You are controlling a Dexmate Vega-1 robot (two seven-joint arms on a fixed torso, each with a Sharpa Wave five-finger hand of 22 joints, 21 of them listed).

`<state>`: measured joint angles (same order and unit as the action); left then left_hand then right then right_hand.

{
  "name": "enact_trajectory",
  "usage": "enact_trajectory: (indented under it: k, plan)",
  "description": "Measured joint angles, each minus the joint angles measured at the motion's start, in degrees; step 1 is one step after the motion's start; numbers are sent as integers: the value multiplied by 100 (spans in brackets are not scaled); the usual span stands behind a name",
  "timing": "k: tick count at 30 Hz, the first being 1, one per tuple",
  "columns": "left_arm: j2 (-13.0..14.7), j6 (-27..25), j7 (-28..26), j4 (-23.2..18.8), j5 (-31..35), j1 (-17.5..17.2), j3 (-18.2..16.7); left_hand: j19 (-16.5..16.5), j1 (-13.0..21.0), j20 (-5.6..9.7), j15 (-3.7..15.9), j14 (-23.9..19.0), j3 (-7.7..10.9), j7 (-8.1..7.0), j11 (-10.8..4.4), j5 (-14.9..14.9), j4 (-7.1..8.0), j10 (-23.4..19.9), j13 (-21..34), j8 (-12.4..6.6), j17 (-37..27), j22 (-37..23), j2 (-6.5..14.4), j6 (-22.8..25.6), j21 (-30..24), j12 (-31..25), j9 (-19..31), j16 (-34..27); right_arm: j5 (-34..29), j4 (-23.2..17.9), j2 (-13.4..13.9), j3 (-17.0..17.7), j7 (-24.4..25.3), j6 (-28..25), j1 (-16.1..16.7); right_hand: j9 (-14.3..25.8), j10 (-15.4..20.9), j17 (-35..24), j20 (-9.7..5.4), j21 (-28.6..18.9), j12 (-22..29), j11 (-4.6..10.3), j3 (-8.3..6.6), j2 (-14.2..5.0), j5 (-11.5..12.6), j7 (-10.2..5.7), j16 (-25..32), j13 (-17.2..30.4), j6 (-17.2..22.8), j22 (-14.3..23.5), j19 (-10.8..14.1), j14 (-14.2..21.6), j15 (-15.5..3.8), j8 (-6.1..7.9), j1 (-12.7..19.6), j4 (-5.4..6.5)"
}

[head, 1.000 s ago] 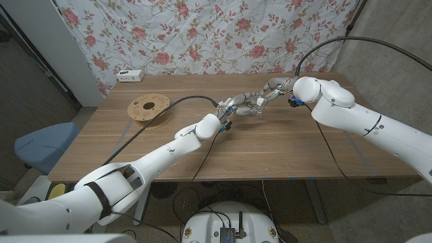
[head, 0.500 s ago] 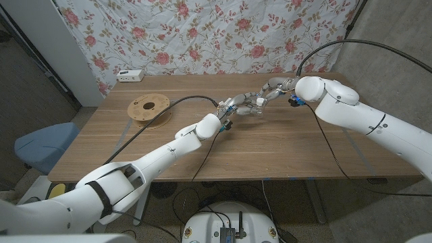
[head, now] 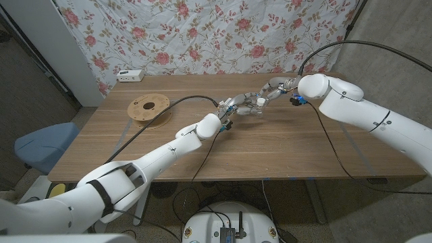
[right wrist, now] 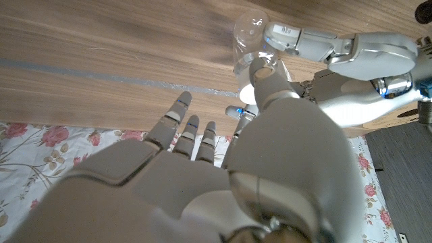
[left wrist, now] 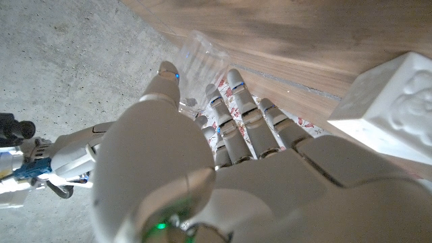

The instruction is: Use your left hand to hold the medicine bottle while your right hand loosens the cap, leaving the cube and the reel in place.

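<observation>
The clear medicine bottle (head: 252, 110) is held up between my hands over the table's far middle, its white cap (head: 259, 101) toward my right hand. My left hand (head: 233, 106) grips the bottle's body; in the left wrist view its fingers (left wrist: 233, 101) wrap the clear bottle (left wrist: 199, 54). My right hand (head: 271, 90) reaches in from the right and pinches the cap. In the right wrist view its thumb (right wrist: 266, 71) covers most of the cap (right wrist: 244, 94), with the bottle (right wrist: 248, 37) beyond. The white cube (left wrist: 391, 101) stands close beside my left hand. The wooden reel (head: 150, 108) lies flat at the far left.
A white power strip (head: 130, 75) sits at the table's far left edge. A black cable (head: 182, 100) runs over the wooden table (head: 270, 148) along my left arm, and another hangs from my right arm. A floral cloth hangs behind.
My right forearm has swung slightly up and to the right while its fingers stay at the cap. The left hand, bottle and reel have not moved.
</observation>
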<state>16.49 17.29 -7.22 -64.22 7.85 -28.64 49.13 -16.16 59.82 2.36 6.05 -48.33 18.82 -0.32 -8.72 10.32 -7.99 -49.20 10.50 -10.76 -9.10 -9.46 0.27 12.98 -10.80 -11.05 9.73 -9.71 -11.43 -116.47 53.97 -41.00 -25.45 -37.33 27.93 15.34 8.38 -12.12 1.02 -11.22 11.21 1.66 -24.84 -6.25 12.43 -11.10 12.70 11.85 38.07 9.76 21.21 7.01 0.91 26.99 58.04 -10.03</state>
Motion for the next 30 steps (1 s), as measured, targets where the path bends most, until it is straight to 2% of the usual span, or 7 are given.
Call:
enact_trajectory:
  k: [6,9,13,17,22,28,30]
  plan:
    - [-28,22,7,70,-5,31,13,0,15,0,0,0,7,0,0,-3,-4,0,1,0,0,0,16,0,0,1,0,0,108,46,22,2,-59,23,-54,-45,-55,0,14,0,0,-52,-11,0,22,-113,-21,0,-72,0,-14,-51,11,-100,27,14]
    - [-45,39,8,108,-7,47,21,0,14,0,0,0,7,0,0,-4,-4,0,1,0,0,0,17,0,0,6,0,0,138,71,30,2,-74,29,-76,-50,-93,3,34,0,0,-34,38,31,27,-173,-21,0,-141,0,-34,-80,42,-179,-5,30]
    - [-60,55,9,142,-8,63,26,0,-1,0,0,0,7,1,0,-4,-5,0,2,0,0,0,32,1,0,8,0,0,230,102,37,1,-120,57,-112,-88,-123,15,56,0,0,-64,110,132,28,-158,-21,0,-394,0,-55,-102,64,-309,-85,57]
    - [-71,75,7,171,-9,74,30,0,4,0,0,0,6,1,0,-4,-5,0,2,0,0,0,40,1,0,22,0,0,268,126,44,-16,-136,72,-141,-125,-197,15,82,0,0,-138,228,309,-1,-135,-42,0,-580,0,-82,-143,105,-437,-211,89]
    - [-94,99,0,218,-9,100,41,0,4,0,0,0,5,1,-1,-5,-6,1,2,0,0,0,40,1,0,22,0,0,353,143,55,-35,-180,100,-171,-157,-280,41,112,0,1,-222,367,506,-42,16,-64,0,-730,0,-99,-172,177,-541,-408,126]
    - [-109,118,-9,251,-10,121,49,0,4,0,0,0,20,1,-1,-20,10,1,3,0,0,0,39,1,0,22,0,0,387,147,72,-48,-215,105,-200,-177,-340,25,158,-1,3,-281,438,640,-107,171,-85,0,-889,0,-114,-202,207,-628,-545,149]
    - [-113,120,-9,263,-10,124,53,0,5,0,-1,0,38,1,-1,-20,-7,1,3,0,0,0,38,1,0,22,0,0,398,147,80,-53,-225,102,-206,-177,-369,25,186,16,3,-311,472,658,-107,160,-85,0,-936,0,-142,-224,229,-630,-594,183]
